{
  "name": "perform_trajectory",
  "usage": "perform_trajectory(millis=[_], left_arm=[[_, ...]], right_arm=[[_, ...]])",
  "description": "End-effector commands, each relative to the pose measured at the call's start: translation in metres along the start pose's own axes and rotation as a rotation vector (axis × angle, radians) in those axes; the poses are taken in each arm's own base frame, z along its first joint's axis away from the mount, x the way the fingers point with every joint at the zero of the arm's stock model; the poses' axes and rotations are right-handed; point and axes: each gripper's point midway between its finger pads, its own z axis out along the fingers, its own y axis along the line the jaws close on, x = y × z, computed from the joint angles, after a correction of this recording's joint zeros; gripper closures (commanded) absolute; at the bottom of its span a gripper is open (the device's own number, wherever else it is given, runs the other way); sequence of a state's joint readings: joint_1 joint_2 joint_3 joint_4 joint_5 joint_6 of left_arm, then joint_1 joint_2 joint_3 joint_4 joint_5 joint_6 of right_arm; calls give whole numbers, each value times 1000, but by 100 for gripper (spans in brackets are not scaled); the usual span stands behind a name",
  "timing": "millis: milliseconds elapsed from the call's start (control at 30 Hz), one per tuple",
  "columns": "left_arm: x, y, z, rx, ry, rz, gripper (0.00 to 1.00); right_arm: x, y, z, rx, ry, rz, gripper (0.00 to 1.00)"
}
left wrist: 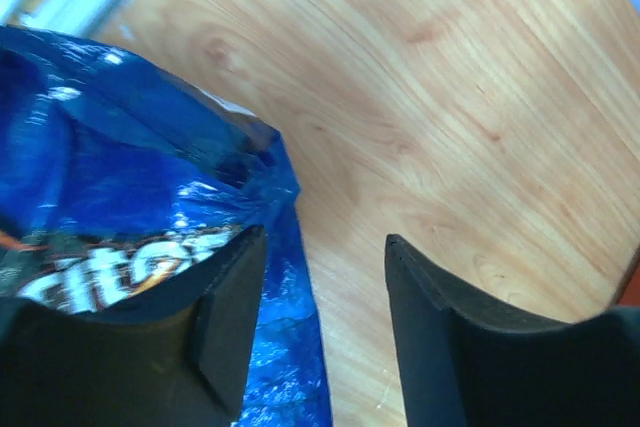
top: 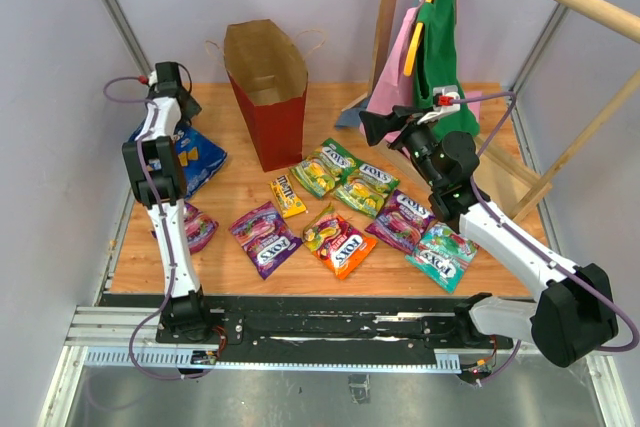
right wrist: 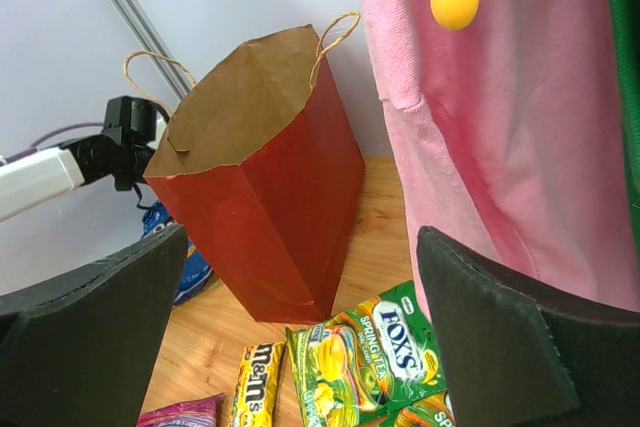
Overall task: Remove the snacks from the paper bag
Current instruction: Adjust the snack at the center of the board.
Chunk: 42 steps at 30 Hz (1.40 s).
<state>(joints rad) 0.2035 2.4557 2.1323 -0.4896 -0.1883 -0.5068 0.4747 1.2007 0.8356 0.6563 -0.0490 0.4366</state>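
Top external view: the tall dark red paper bag (top: pixel 265 97), brown kraft inside with pale twine handles, stands upright and open at the back of the pale wooden counter (top: pixel 235 187), and what shows of its inside looks bare. Small glossy packets (top: pixel 265 237) lie flat outside it. One crinkled blue packet (top: pixel 198 159) is left of the bag. In front of the bag are three purple, two green, one yellow, one orange and one teal, plus what seems a tenth tucked under the orange one. Left wrist view: the left pincer (left wrist: pixel 325 237) hangs low with jaws apart, one black finger over the blue packet's edge, nothing clamped. This reads as letting go of a packet beside the bag; next it needs to lift straight clear without dragging the foil. Right wrist view: the right pincer (right wrist: pixel 302 235) stands wide apart and empty, right of the bag and facing it, a pink cloth garment (right wrist: pixel 480 127) hanging beside it. A look into the bag would settle whether anything remains.
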Motion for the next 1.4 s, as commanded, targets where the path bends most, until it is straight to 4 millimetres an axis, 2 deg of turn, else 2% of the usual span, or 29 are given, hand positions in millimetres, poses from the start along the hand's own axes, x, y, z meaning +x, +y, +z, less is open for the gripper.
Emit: perform_trajectory(millis=[0,233,400,567,800,1067,1100,1200,1267,1300,1367], left_arm=[[-43,20,-26,-126,-82,42,44],[-37,34,-27,-163,-113,43,43],[-35,41,-12,-204,-92,66,47],[-20,44,5,-209,-63,82,52],[-2,40,25,-197,-42,120,56],[12,23,38,-157,-33,148,57],[14,21,39,-151,-31,151,59],[24,11,43,-128,-13,176,76],[29,5,46,-121,-6,193,95],[32,4,47,-124,-1,202,99],[36,5,49,-137,3,210,99]], right_arm=[[-16,-3,1,2,-41,-8,2],[-16,-3,0,1,-41,-10,2],[-17,-4,-3,6,-46,-9,2],[-18,-5,-4,7,-48,-8,2],[-17,-5,-3,4,-47,-4,2],[-16,-6,-4,8,-46,-5,2],[-16,-6,-4,8,-46,-5,2],[-17,-7,-4,8,-46,-5,2],[-17,-7,-4,11,-46,-5,2],[-16,-8,-4,12,-45,-6,2],[-17,-10,-5,16,-48,-8,2]])
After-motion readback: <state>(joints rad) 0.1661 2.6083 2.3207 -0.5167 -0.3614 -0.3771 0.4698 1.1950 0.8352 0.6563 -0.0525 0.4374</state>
